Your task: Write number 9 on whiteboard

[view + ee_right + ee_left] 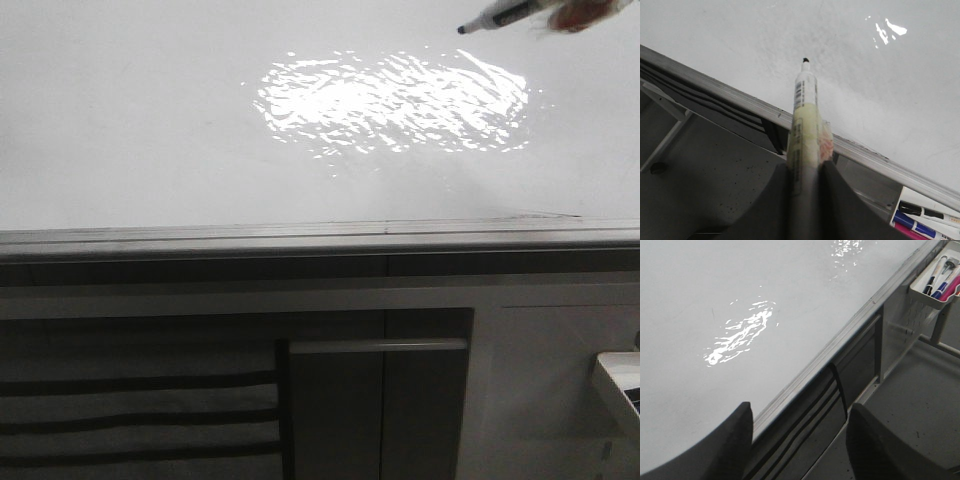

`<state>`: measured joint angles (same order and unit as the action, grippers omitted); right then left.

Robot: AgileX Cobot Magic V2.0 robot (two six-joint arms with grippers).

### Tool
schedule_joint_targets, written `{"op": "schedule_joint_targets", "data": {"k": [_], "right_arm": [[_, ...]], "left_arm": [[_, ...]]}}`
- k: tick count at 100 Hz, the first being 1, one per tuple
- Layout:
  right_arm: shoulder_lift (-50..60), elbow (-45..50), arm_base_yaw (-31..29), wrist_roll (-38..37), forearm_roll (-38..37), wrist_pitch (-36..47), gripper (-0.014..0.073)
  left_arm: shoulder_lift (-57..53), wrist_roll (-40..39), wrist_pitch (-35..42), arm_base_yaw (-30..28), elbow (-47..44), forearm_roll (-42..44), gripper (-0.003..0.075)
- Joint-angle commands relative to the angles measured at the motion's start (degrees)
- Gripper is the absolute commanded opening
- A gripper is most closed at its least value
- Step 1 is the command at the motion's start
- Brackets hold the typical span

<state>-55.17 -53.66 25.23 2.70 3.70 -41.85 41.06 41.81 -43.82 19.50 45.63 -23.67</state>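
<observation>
The whiteboard [150,120] is a large pale glossy board with a rippled glare patch [390,100] and a silver edge strip [300,238]. No black stroke of the number 9 shows on it in any view. My right gripper [805,200] is shut on a white marker [805,110] with a yellowish wrap. Its black tip points at the board [740,30], close over it. In the front view the marker [505,14] enters at the top right, with the hand blurred behind it. My left gripper [800,440] is open and empty over the board's [715,290] edge strip.
A white tray [935,282] with several spare markers hangs below the board's edge; it also shows in the right wrist view [925,215] and the front view [620,385]. Dark cabinet fronts [420,400] and a striped panel [140,410] lie under the board.
</observation>
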Motion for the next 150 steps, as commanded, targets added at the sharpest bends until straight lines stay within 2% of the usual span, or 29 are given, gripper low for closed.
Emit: {"op": "schedule_joint_targets", "data": {"k": [1, 20, 53, 64, 77, 88, 105, 140, 150], "right_arm": [[0.5, -0.2, -0.4, -0.2, 0.7, 6.3, -0.0046], [-2.9, -0.2, -0.4, -0.2, 2.6, 7.5, -0.0046], [-11.8, -2.4, -0.4, -0.2, 2.4, 16.2, -0.0046], [-16.2, -6.1, -0.3, 0.2, 2.4, 15.7, -0.0046], [-20.9, -8.2, 0.6, 1.0, 2.4, 10.1, -0.0046], [-21.3, -8.2, 0.5, 1.2, -0.8, 5.5, -0.0046], [-18.2, -8.6, -2.2, -0.2, -1.8, 9.3, -0.0046], [-17.9, -10.1, -2.1, -0.2, -1.6, 6.7, -0.0046], [-18.0, -9.5, -1.9, -0.2, 0.8, 5.9, -0.0046]], "left_arm": [[-0.2, -0.8, 5.1, -0.4, 0.9, -2.6, 0.0386], [-0.1, -0.8, 5.7, -0.4, 0.9, -4.1, 0.0386], [-0.1, -0.8, 6.6, -0.4, 0.9, -4.3, 0.0386], [-0.1, -0.8, 6.8, -0.4, 0.9, -4.3, 0.0386], [-0.1, -0.8, 7.0, -0.4, 0.9, -4.3, 0.0386], [-0.1, -0.8, 7.1, -0.4, 0.9, -4.3, 0.0386], [-0.1, -0.8, 8.1, -0.4, 0.9, -4.3, 0.0386], [0.1, -0.8, 8.5, -0.4, 0.9, -4.3, 0.0386], [0.1, -0.8, 8.6, -0.4, 0.9, -4.3, 0.0386]]}}
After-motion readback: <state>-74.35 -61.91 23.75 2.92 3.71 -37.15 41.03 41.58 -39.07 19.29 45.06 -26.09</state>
